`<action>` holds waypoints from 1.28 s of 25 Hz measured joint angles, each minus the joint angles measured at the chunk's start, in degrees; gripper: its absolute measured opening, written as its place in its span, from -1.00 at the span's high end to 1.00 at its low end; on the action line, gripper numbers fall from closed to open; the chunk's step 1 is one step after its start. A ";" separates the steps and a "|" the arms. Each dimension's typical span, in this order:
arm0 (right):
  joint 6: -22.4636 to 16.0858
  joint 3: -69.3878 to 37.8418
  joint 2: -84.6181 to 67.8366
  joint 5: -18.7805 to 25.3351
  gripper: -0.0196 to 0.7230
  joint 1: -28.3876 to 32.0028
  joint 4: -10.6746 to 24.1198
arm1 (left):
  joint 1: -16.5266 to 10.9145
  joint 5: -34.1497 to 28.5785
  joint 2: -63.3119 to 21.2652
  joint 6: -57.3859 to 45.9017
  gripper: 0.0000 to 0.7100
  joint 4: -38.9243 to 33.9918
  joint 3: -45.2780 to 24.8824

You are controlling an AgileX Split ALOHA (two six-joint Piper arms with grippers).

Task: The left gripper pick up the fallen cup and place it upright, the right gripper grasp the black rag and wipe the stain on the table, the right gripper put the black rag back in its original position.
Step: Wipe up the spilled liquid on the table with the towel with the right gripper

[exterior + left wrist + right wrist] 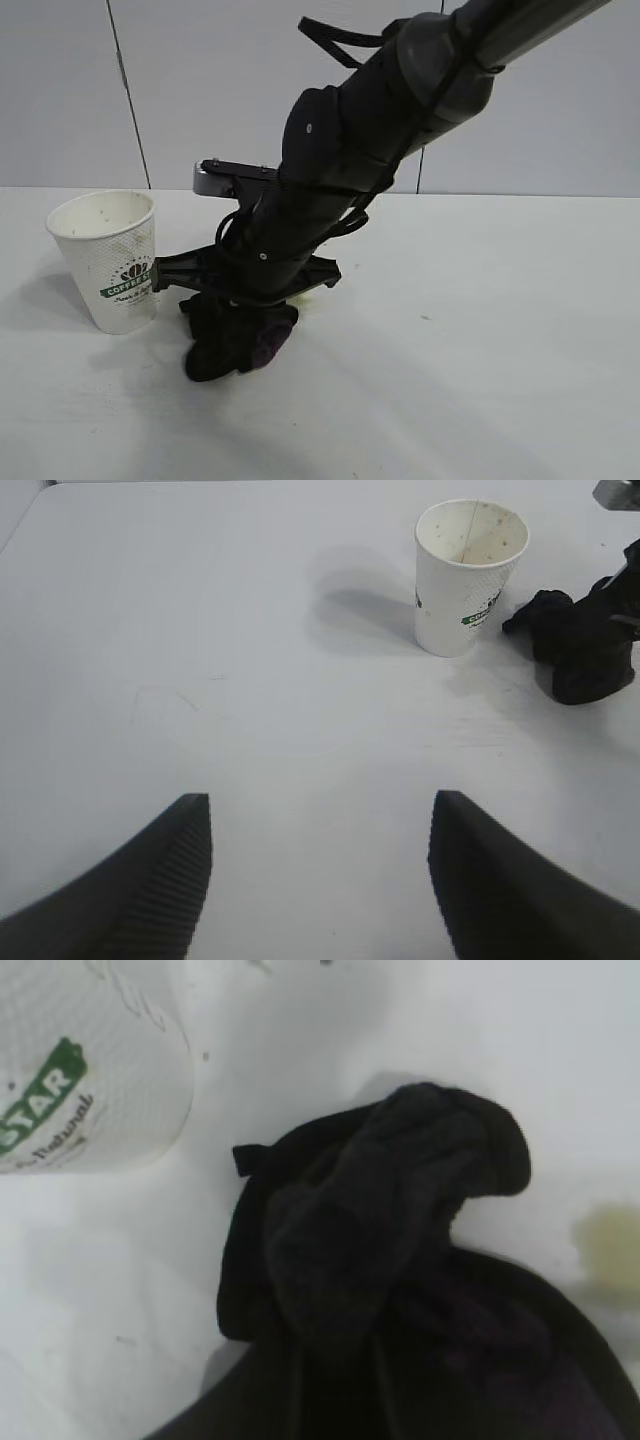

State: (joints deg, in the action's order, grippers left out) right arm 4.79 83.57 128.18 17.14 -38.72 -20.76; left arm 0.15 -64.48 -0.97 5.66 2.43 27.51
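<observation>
The cup [108, 258] stands upright on the table [480, 330], at the left in the exterior view. It also shows in the left wrist view [468, 575]. The black rag [235, 340] lies bunched on the table right beside the cup. My right gripper [238, 312] reaches down into the rag and is shut on it. In the right wrist view the rag [380, 1220] fills the middle and hides most of the fingers. A yellowish stain [610, 1245] lies just beside the rag. My left gripper [320, 820] is open and empty, well back from the cup.
The thick right arm [380, 130] slants down from the upper right over the middle of the table. A grey panelled wall [200, 80] stands behind the table. Bare tabletop lies right of the rag.
</observation>
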 joint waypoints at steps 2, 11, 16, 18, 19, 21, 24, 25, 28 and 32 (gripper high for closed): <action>0.00 0.07 0.04 -0.29 0.78 0.00 1.55 | 0.00 0.00 0.00 0.00 -0.29 0.00 0.00; -2.09 0.56 -0.27 2.78 0.78 7.13 8.35 | 0.00 0.00 0.00 0.00 -0.29 0.00 0.00; -2.20 0.56 -2.21 10.72 0.78 13.42 12.17 | 0.00 0.00 0.00 0.00 -0.29 0.00 0.00; -2.20 0.56 -3.25 14.93 0.78 15.75 14.12 | 0.00 0.00 0.00 0.00 -0.29 0.00 0.00; -2.20 0.56 -3.67 17.55 0.78 16.95 15.34 | 0.00 0.00 0.00 0.00 -0.29 0.00 0.00; -2.20 0.56 -4.58 23.34 0.78 18.97 17.16 | 0.00 0.00 0.00 0.00 -0.29 0.00 0.00; -2.15 0.56 -4.82 32.02 0.78 21.36 18.64 | 0.00 0.00 0.00 0.00 -0.29 0.00 0.00; -2.15 0.56 -4.82 33.95 0.78 21.74 18.64 | 0.00 0.00 0.00 0.00 -0.29 0.00 0.00; -2.10 0.56 -4.82 36.69 0.78 21.94 17.81 | 0.00 0.00 0.00 0.00 -0.29 0.00 0.00; -1.02 0.46 -4.82 32.09 0.78 19.82 12.38 | 0.00 0.00 0.00 0.00 -0.29 0.00 0.00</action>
State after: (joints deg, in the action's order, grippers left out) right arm 3.78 84.03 123.36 49.22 -18.90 -8.38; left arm 0.15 -64.48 -0.97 5.66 2.43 27.51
